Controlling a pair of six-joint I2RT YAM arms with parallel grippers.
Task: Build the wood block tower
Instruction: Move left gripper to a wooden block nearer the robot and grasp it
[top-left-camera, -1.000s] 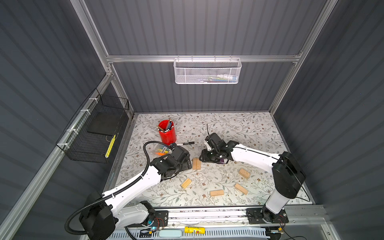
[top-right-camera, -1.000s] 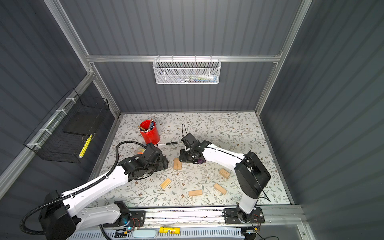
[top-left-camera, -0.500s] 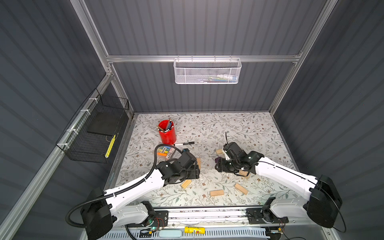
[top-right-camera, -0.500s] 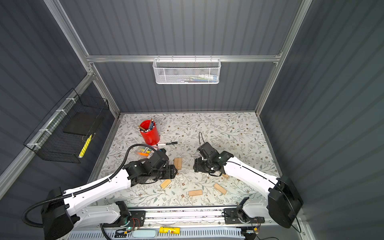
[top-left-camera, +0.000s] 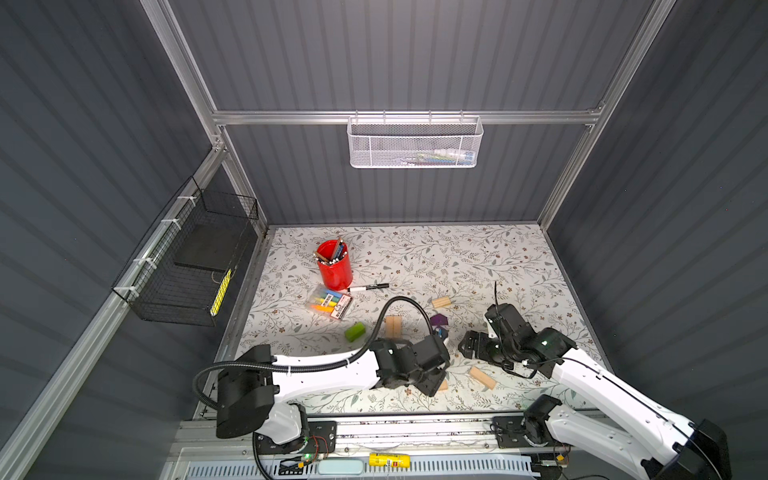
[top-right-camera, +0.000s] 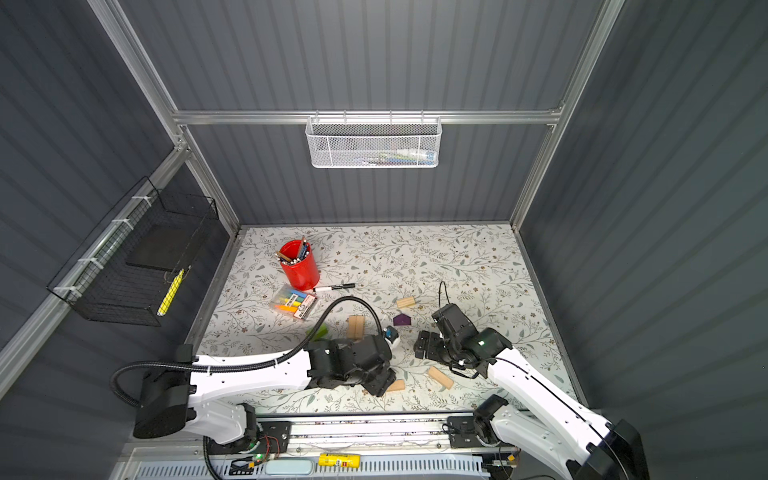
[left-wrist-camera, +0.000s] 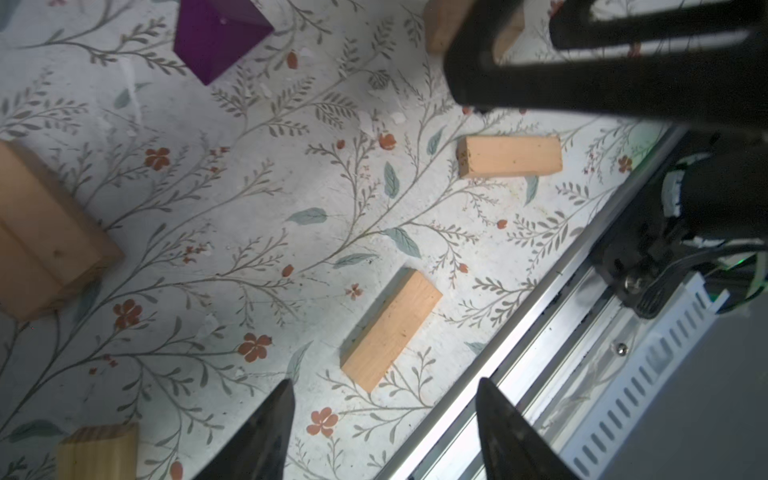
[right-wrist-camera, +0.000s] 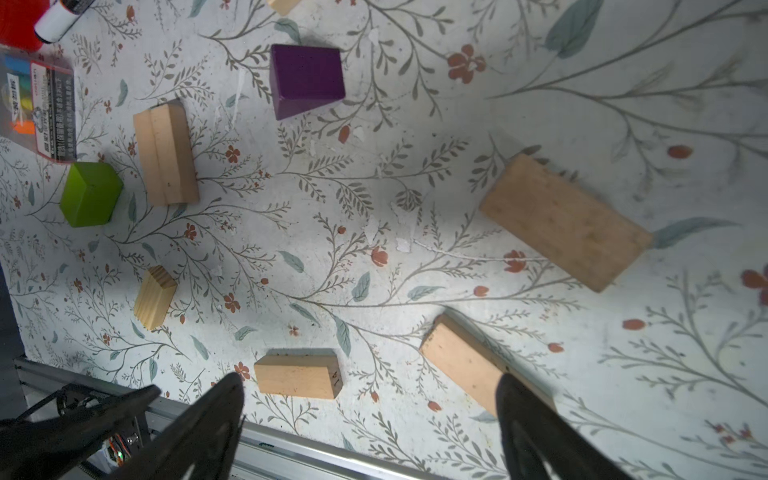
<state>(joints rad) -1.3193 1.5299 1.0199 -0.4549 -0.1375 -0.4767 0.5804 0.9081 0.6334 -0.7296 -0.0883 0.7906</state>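
No tower is in view: the wood blocks lie apart, flat on the floral mat. A lime-green block (top-left-camera: 354, 331), a side-by-side pale pair (top-left-camera: 393, 326) and a purple block (top-left-camera: 438, 321) sit mid-mat, with another pale brick (top-left-camera: 441, 302) behind them. My left gripper (left-wrist-camera: 384, 382) is open and empty, low near the front edge, just short of a pale brick (left-wrist-camera: 390, 330). My right gripper (right-wrist-camera: 371, 378) is open wide over the mat. One brick (right-wrist-camera: 297, 376) lies by one finger and another (right-wrist-camera: 465, 365) is partly under the other finger.
A red pen cup (top-left-camera: 334, 266), a highlighter packet (top-left-camera: 330, 302) and a black marker (top-left-camera: 368, 286) sit at the back left. The metal front rail (left-wrist-camera: 519, 365) runs close to my left fingers. Wire baskets hang on the back and left walls.
Both arms have drawn back toward the front edge. The right gripper has opened wide, and the purple block now lies free on the mat. The left jaws have narrowed a little.
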